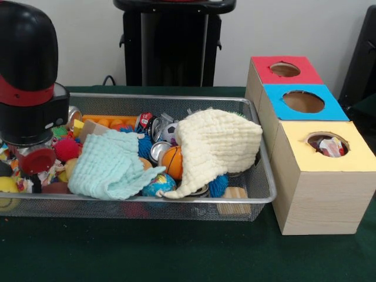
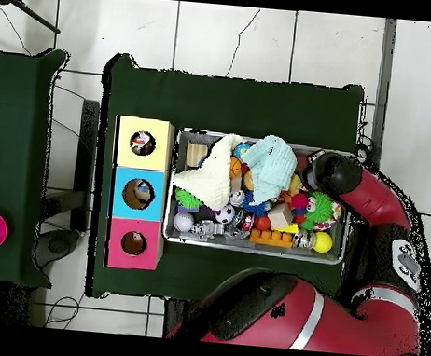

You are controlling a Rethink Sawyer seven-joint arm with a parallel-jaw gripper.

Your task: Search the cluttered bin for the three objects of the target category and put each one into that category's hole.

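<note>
Fingers cannot be made out on the gripper (image 1: 26, 154), at the bin's (image 1: 176, 207) nine o'clock; dotted cloth (image 1: 330, 147) is seen in the yellow hole (image 1: 326, 144).

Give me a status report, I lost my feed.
Gripper low over wire basket, left end in front view; fingers unreadable. Yellow box hole shows something inside. Two large cloths cover the clutter.

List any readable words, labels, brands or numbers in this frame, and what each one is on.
None can be read.
Cans in the bin: printed red and silver graphics, too blurred to read.
Boxes, red, blue and yellow tops: plain colour, no lettering.
Arm: no marking visible.
</note>
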